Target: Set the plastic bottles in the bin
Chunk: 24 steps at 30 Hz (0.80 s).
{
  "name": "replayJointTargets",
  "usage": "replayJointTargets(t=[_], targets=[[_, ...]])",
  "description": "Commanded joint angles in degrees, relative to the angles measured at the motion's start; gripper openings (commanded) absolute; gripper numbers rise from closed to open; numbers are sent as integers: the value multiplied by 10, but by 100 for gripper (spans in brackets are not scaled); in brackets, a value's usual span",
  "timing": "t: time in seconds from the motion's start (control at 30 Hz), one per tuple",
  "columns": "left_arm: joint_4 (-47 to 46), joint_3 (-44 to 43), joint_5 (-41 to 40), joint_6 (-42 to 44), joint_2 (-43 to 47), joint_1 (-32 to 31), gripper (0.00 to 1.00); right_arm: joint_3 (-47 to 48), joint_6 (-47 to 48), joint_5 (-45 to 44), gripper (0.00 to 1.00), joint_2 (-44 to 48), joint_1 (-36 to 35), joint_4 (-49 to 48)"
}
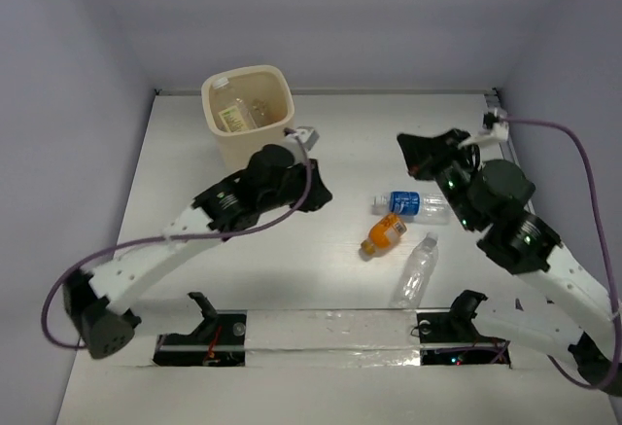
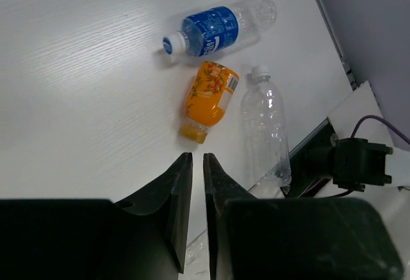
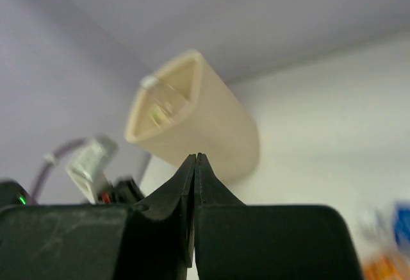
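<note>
The cream bin (image 1: 250, 104) stands at the back left and holds clear bottles (image 1: 234, 114); the right wrist view shows the bin (image 3: 205, 123) too. Three plastic bottles lie on the table right of centre: a blue-labelled one (image 1: 408, 203), a stubby orange one (image 1: 383, 234) and a plain clear one (image 1: 415, 271). The left wrist view has the blue-labelled one (image 2: 214, 30), the orange one (image 2: 210, 97) and the clear one (image 2: 266, 126). My left gripper (image 1: 319, 194) (image 2: 197, 158) hovers in front of the bin, shut and empty. My right gripper (image 1: 403, 141) (image 3: 195, 158) is raised behind the bottles, shut and empty.
Grey walls enclose the white table on three sides. A clear taped strip (image 1: 330, 323) runs along the near edge between the arm bases. Purple cables (image 1: 573, 153) loop from both arms. A black mount (image 2: 359, 163) sits at the table edge by the clear bottle.
</note>
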<state>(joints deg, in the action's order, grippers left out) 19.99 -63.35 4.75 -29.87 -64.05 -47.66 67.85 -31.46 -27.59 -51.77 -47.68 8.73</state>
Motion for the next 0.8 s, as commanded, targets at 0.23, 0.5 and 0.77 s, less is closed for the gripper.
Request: replayJointTargets(t=[0.23,0.5,0.77], targets=[[-86,-242,-34,198,-314,-110,29,-224,-395,-96,6,366,4,451],[-50,-473,15,261,-554,-110,78,-97,-365,-134,59,368,4,515],[52,-694,100,290,-723,-120,88,-63,-324,-106,74,367,4,531]])
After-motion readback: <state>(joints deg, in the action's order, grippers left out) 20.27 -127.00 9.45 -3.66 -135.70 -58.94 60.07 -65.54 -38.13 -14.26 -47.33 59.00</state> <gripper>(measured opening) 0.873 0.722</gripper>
